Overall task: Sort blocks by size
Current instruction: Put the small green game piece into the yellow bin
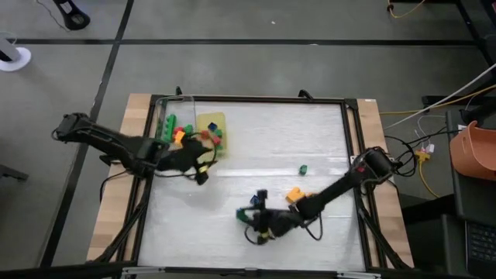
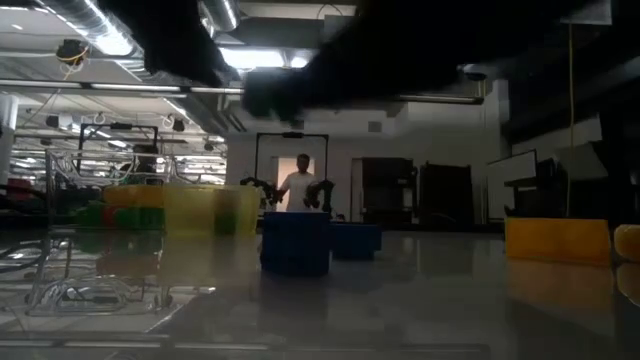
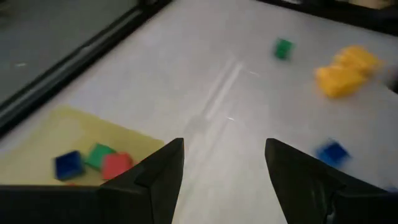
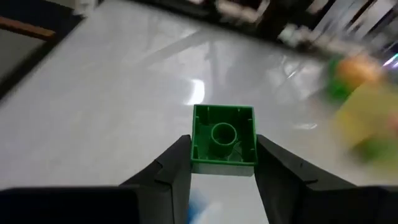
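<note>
Green block (image 4: 223, 139) is sitting clamped between the right gripper's (image 4: 222, 163) fingers, well apart from the yellow tray (image 1: 211, 124); left gripper (image 3: 224, 168), fingers apart, is hovering beside that tray.

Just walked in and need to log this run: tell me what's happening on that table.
The robot is sorting toy blocks. The right gripper, raised over the table, is shut on a green block. The left gripper hangs open beside the yellow tray, which already holds small blocks next to a clear container. A small green cube and an orange brick lie loose on the table.
</note>
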Motion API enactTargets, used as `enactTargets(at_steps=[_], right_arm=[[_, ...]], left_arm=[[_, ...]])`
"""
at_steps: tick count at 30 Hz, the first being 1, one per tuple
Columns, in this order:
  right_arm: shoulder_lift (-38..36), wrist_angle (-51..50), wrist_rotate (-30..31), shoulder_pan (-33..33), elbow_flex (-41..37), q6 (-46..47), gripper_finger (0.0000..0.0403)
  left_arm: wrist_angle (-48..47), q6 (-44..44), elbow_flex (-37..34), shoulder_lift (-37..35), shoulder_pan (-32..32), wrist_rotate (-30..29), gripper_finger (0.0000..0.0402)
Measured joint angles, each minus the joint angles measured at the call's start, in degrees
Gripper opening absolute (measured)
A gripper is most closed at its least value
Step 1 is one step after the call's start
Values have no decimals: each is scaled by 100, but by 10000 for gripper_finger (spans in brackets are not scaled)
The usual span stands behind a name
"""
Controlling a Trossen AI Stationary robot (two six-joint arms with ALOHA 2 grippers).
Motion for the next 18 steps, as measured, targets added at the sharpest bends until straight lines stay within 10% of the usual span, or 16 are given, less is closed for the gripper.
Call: enactTargets(at_steps=[6, 18], right_arm=[[-32, 2, -264, -992, 557, -1518, 149], [5, 151, -2555, -3556, 832, -1550, 150]], left_arm=[[-321, -632, -2, -239, -1069, -9, 211], [-303, -1445, -2, -194, -2354, -999, 211]])
